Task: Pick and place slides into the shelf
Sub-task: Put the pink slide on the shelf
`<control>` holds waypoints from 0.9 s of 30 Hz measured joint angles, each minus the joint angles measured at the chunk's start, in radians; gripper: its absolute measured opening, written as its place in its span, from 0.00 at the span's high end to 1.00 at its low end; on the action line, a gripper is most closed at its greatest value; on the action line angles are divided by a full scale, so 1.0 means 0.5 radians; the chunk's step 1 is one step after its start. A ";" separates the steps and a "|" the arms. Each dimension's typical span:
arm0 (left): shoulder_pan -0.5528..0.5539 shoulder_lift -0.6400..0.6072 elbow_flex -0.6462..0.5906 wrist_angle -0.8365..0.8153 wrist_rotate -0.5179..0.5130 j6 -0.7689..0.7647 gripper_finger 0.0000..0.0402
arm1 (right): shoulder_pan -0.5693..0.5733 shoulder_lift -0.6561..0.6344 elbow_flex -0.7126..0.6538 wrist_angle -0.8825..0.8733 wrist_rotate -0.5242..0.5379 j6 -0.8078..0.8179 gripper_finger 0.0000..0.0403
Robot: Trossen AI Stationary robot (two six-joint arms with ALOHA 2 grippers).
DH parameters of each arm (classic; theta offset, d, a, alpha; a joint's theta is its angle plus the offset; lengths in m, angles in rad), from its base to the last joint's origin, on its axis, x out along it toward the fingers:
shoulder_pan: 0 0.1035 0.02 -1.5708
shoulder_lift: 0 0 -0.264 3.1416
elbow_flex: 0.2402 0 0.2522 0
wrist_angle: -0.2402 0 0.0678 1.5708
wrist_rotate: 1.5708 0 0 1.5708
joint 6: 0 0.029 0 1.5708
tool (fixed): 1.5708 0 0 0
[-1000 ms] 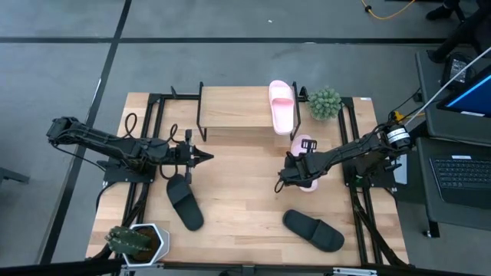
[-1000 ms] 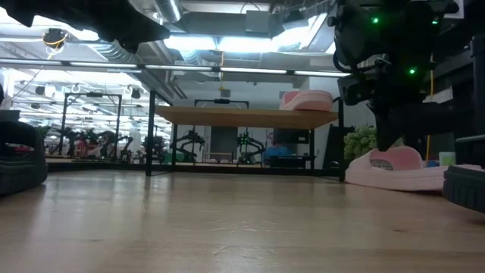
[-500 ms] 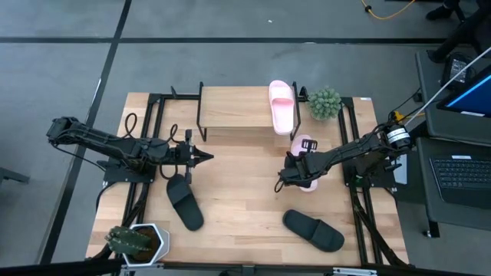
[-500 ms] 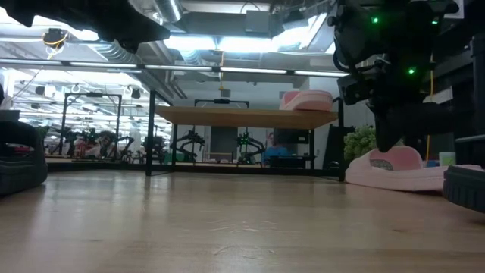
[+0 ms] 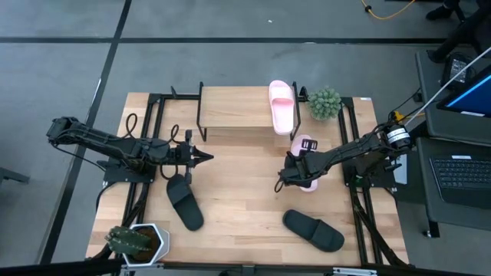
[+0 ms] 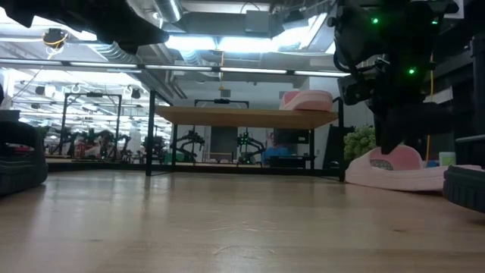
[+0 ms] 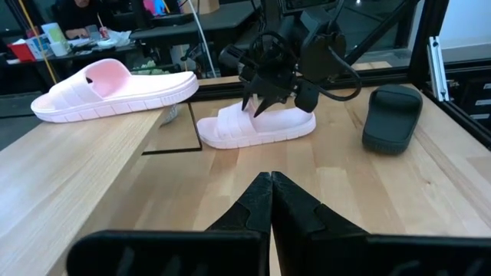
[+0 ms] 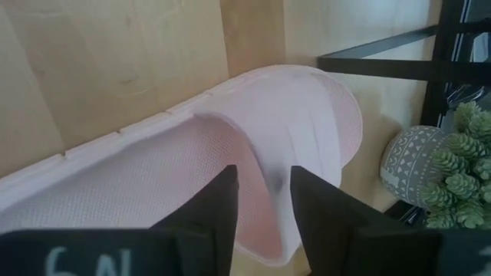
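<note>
Worktop (image 5: 245, 199) carries the shelf (image 5: 234, 107), one pink slide (image 5: 281, 106) lying on its top board. Right gripper (image 5: 295, 173) straddles the strap of the second pink slide (image 7: 257, 126) beside the shelf, jaws slightly parted. Left gripper (image 5: 205, 156) hovers near a black slide (image 5: 185, 201), jaws closed. Another black slide (image 5: 313, 229) lies apart.

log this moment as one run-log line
right claw: straddling strap of pink slide on table | left claw: shut, idle | other pink slide: on shelf | black slides: on table
</note>
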 joint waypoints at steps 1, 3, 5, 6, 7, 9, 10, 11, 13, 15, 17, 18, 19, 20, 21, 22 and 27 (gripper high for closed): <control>-0.001 0.000 0.000 0.000 -0.001 0.000 1.00 | -0.006 0.000 0.000 0.000 0.000 -0.001 0.71; 0.000 0.000 0.000 0.000 -0.001 0.001 1.00 | -0.021 0.000 0.000 0.001 0.000 -0.002 0.72; 0.000 0.000 0.000 0.000 -0.001 0.001 1.00 | -0.046 0.000 0.000 0.007 0.000 -0.011 0.72; 0.000 0.000 0.000 0.001 -0.001 0.001 1.00 | -0.058 0.000 0.000 0.008 0.000 -0.024 0.73; -0.001 0.000 0.000 0.001 0.000 0.000 1.00 | -0.067 0.000 0.000 0.007 0.001 -0.035 0.73; 0.000 0.000 0.000 0.001 -0.001 0.000 1.00 | -0.084 0.000 0.000 0.009 -0.001 -0.058 0.72; 0.000 0.000 0.000 0.001 -0.001 0.000 1.00 | -0.091 0.000 0.000 0.010 -0.001 -0.062 0.72; 0.000 0.000 0.000 0.001 -0.001 -0.001 1.00 | -0.099 0.000 0.000 0.011 -0.006 -0.065 0.72; 0.000 0.000 0.000 0.001 0.000 0.000 1.00 | -0.112 0.000 0.000 0.010 -0.025 -0.068 0.73; -0.001 0.000 0.000 0.001 0.000 0.000 1.00 | -0.116 0.000 0.000 0.010 -0.038 -0.080 0.75; 0.000 0.000 0.000 0.001 -0.001 0.000 1.00 | -0.116 0.000 0.000 0.012 -0.038 -0.097 0.77; 0.000 0.000 0.000 0.001 0.000 0.001 1.00 | -0.116 0.000 0.000 0.014 -0.038 -0.096 0.79; 0.000 0.000 0.000 0.001 -0.001 0.001 1.00 | -0.116 0.000 0.000 0.015 -0.037 -0.095 0.82; 0.000 0.000 0.000 0.001 -0.001 0.001 1.00 | -0.116 0.000 0.000 0.017 -0.038 -0.095 0.85; 0.000 0.000 0.000 0.001 -0.001 0.001 1.00 | -0.116 0.000 0.000 0.019 -0.036 -0.095 0.88; 0.000 0.000 0.000 0.001 -0.001 0.001 1.00 | -0.116 0.000 0.000 0.020 -0.034 -0.094 0.92; -0.001 0.000 0.000 0.001 -0.001 0.001 1.00 | -0.116 -0.001 0.000 0.021 -0.030 -0.090 0.97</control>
